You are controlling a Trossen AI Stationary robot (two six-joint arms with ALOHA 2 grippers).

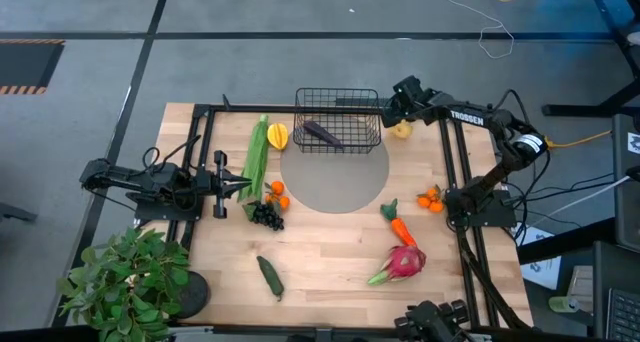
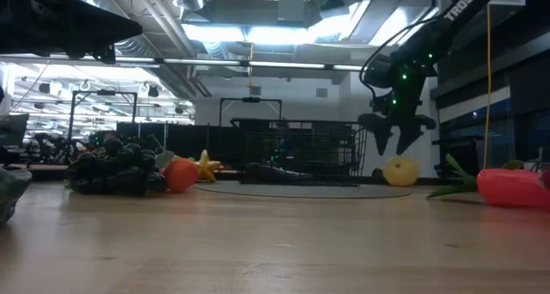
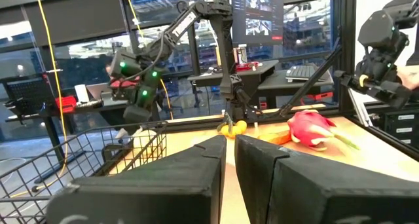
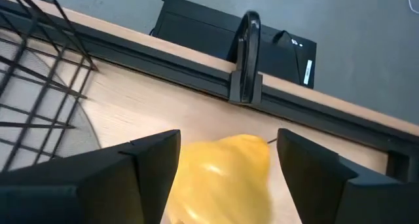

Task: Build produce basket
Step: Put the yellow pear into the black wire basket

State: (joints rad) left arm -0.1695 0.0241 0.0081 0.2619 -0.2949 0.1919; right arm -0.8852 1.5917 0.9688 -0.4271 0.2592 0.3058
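The black wire basket (image 1: 337,120) stands at the table's far side on the edge of a grey round mat (image 1: 335,182), with a purple eggplant (image 1: 322,134) lying inside it. My right gripper (image 1: 396,112) is open and hovers just above a yellow fruit (image 1: 401,130) right of the basket. In the low view its fingertips (image 2: 395,137) end a little above the fruit (image 2: 400,170), and in the right wrist view the fruit (image 4: 222,168) shows between the fingers. My left gripper (image 1: 243,182) is shut and empty, held above the table beside the green corn (image 1: 257,157).
A yellow starfruit (image 1: 277,135), small oranges (image 1: 277,192) and dark grapes (image 1: 266,215) lie left of the mat. A cucumber (image 1: 270,277) lies near the front. A carrot (image 1: 400,225), a dragon fruit (image 1: 402,263) and oranges (image 1: 431,198) lie to the right. A potted plant (image 1: 130,277) stands at the front left corner.
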